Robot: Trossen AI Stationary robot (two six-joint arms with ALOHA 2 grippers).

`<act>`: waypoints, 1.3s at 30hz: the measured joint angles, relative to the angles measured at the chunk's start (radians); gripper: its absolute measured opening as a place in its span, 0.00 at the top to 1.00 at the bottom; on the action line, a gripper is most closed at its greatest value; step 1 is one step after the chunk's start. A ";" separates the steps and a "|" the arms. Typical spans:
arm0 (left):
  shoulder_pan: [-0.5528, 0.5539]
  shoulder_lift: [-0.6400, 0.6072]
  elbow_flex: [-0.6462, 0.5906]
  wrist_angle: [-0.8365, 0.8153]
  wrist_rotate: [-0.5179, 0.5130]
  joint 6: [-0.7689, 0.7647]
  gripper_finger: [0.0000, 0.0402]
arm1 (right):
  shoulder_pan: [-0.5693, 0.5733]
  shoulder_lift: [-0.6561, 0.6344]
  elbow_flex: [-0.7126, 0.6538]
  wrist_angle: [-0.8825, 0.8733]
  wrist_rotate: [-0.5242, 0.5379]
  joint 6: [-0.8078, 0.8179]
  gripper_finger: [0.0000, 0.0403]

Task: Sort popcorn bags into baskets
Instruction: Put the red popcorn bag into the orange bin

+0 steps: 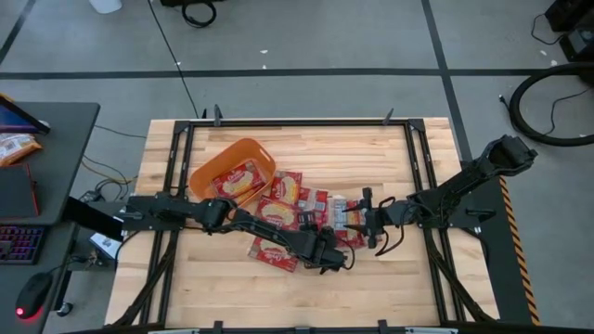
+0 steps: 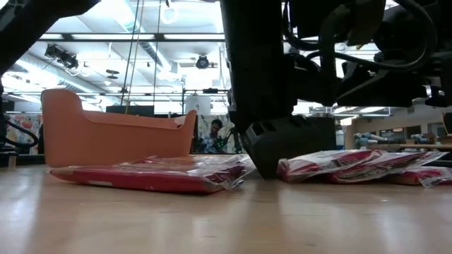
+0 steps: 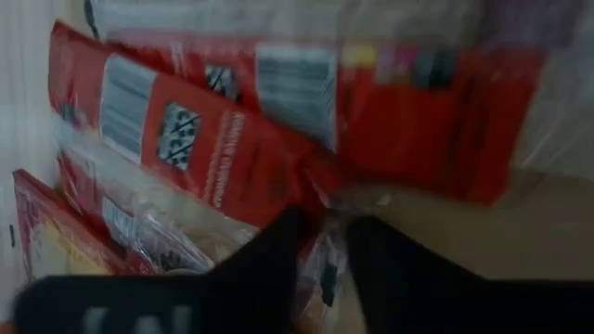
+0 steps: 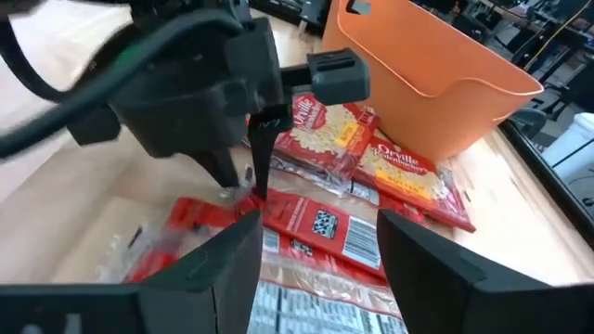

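Several red popcorn bags (image 1: 283,197) lie flat and overlapping at the table's middle, next to the orange basket (image 1: 243,147), which holds one or two more. In the low view the bags (image 2: 155,176) lie before the basket (image 2: 106,134). My left gripper (image 1: 336,258) reaches from the left to the pile's near-right edge, fingers pointing down and closing on one bag. My right gripper (image 1: 364,221) hovers open over the pile's right side; in its wrist view its fingers (image 4: 223,269) straddle bags (image 4: 325,223) without touching. My left gripper (image 3: 329,250) is closing on the crinkled edge (image 3: 325,209) of a red popcorn bag between its two fingers. It comes from above, pointing down, as the right wrist view shows (image 4: 255,190). The bag lies flat on the table (image 4: 200,218).
A side desk at the left carries a keyboard (image 1: 19,243), a mouse (image 1: 32,297) and an orange-and-white snack packet (image 1: 14,147). Dark frame rails (image 1: 422,176) run along the table's edges. Bare wood (image 1: 278,297) lies toward the near edge.
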 joint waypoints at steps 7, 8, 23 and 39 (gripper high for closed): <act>-0.012 -0.002 0.005 -0.004 0.003 -0.020 0.97 | 0.000 0.000 0.000 -0.003 -0.043 -0.012 0.46; -0.012 -0.002 0.017 -0.011 0.013 -0.021 0.98 | 0.000 0.000 0.000 -0.009 -0.066 -0.025 0.46; -0.024 -0.012 0.155 0.031 0.028 -0.022 1.00 | 0.056 0.198 0.011 0.098 -0.039 -0.197 0.45; -0.039 -0.013 0.156 0.173 0.053 0.040 0.96 | 0.060 0.403 0.103 0.101 0.133 -0.268 0.69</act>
